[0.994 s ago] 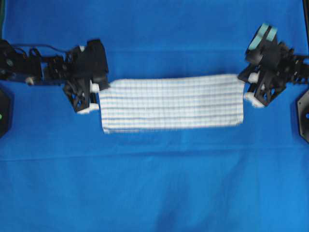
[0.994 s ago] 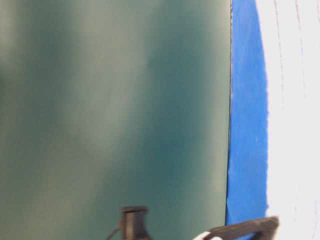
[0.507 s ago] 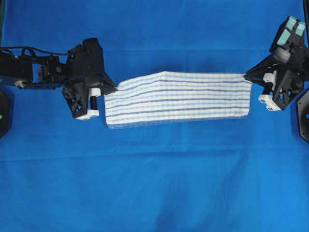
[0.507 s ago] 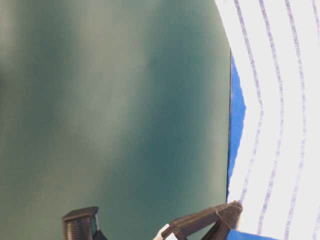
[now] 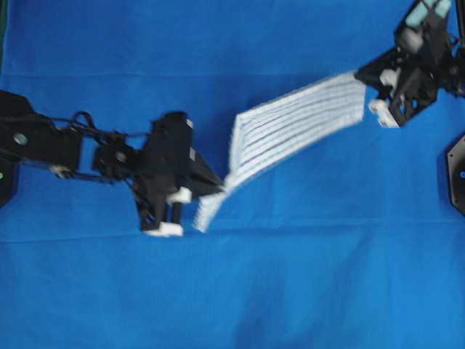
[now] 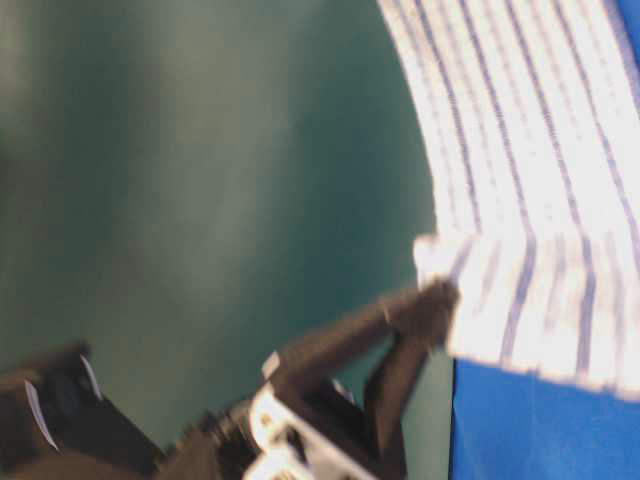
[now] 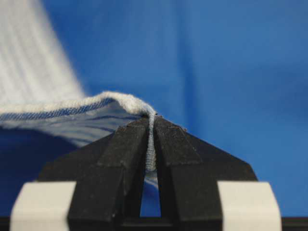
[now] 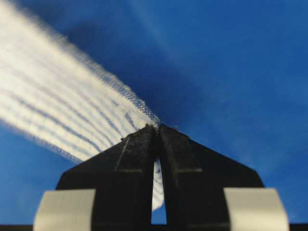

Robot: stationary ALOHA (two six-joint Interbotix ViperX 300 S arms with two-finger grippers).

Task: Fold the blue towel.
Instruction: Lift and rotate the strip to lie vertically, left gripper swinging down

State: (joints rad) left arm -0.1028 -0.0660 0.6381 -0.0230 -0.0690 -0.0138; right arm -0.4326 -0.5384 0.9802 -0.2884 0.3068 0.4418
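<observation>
The light is bright and even. The towel (image 5: 298, 127) and both arms look smeared from above. Up close, the far cloth is fuzzy.

Place: you're at a robot lab rig.
Evidence: counter draped in a plain blue sheet (image 5: 232, 291), dark green backdrop (image 6: 200, 180), two black arms.

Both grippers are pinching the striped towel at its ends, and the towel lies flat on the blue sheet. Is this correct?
Not quite. The left gripper and right gripper do pinch the striped towel at its ends, but it is not flat: the overhead view shows it lifted and stretched diagonally above the blue sheet.
</observation>
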